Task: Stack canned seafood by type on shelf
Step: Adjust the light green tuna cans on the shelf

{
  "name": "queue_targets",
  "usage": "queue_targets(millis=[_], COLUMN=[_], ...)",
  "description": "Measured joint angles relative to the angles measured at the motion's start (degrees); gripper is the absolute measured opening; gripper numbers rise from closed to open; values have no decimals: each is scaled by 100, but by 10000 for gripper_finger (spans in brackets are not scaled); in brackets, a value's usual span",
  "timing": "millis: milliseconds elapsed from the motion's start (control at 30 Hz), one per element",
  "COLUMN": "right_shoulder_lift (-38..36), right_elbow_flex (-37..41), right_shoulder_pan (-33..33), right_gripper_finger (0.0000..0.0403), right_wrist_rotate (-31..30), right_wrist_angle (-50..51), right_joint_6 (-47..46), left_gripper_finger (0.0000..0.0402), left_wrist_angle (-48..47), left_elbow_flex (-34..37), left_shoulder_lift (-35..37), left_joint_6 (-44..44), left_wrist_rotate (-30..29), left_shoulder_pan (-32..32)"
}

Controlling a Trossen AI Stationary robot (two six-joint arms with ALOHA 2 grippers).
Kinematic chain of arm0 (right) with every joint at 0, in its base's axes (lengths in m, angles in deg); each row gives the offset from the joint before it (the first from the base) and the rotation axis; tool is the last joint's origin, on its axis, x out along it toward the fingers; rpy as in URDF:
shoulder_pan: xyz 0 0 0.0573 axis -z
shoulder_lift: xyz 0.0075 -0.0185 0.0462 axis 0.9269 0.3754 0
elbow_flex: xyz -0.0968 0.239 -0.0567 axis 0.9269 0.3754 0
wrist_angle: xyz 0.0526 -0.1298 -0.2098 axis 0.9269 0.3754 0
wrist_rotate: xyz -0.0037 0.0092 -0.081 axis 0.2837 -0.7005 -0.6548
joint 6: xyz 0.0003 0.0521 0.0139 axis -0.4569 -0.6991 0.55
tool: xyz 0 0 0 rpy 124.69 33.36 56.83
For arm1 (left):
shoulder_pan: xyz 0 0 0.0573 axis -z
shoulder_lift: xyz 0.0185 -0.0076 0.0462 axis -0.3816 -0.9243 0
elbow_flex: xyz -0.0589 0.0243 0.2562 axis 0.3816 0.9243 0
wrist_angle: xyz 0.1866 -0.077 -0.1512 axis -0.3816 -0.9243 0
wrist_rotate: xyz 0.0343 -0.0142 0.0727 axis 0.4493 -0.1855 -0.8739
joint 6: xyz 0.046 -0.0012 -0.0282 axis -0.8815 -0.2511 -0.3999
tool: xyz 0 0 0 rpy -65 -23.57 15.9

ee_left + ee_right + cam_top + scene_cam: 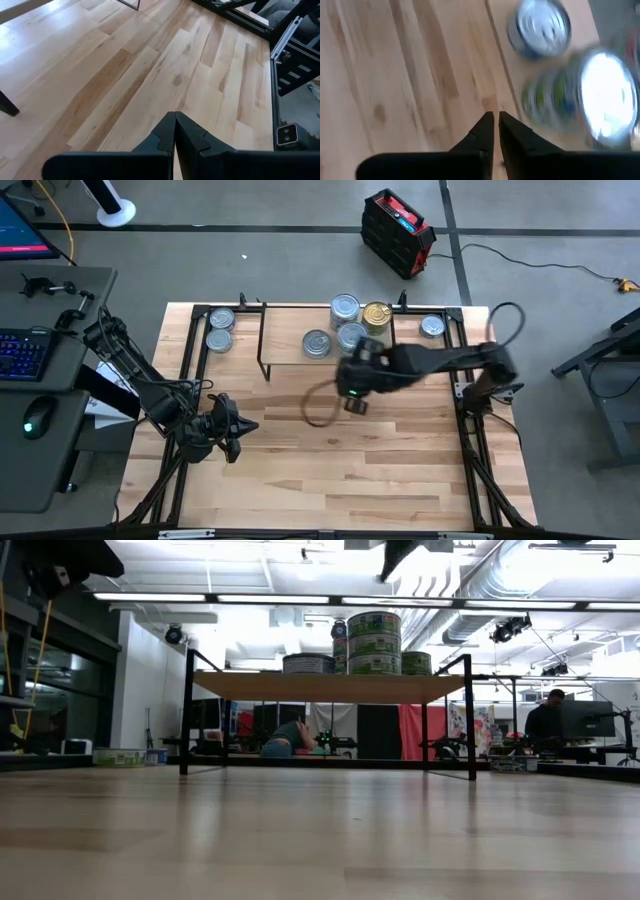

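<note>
The shelf [290,330] stands at the table's far side, a light board on black wire legs [187,710]. On it sit a single silver tin [316,343], a tin stack [351,335], another silver-topped stack [345,307] and a gold tin [376,313]. The low view shows the tall stack [373,640] on the board. Two tins [220,328] lie on the table left of the shelf, one [432,326] to its right. My right gripper [355,402] [495,117] hovers shut and empty over the table, just near of the shelf. My left gripper [240,427] [175,114] waits shut at the table's left.
A black metal frame [462,395] runs along the table's left and right edges. A dark cable loop [318,412] hangs under the right arm. Bare wood [330,470] spreads over the near half of the table. A desk with a keyboard [25,350] stands off to the left.
</note>
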Motion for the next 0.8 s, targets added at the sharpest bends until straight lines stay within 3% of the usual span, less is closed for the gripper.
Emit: queue_targets(millis=[200, 433, 567, 800], right_shoulder_lift=[-1370, -2276, -2392, -2378], right_elbow_flex=[2255, 4434, 4875, 4922], right_shoulder_pan=[-166, 645, 1022, 1260], right_gripper_finger=[3, 0, 0, 0], right_wrist_rotate=[-460, -486, -245, -152], right_wrist_angle=[-870, -3074, -3732, -3990], right_joint_6=[-1625, -2229, -2111, -1689], left_gripper_finger=[1, 1, 1, 1], left_wrist_angle=[-21, -46, -55, -67], left_elbow_flex=[0, 0, 0, 0], left_shoulder_lift=[0, 0, -1, -2], left_joint_6=[-21, -33, -7, 13], left_wrist_rotate=[2, 0, 0, -2], left_shoulder_pan=[0, 0, 0, 0])
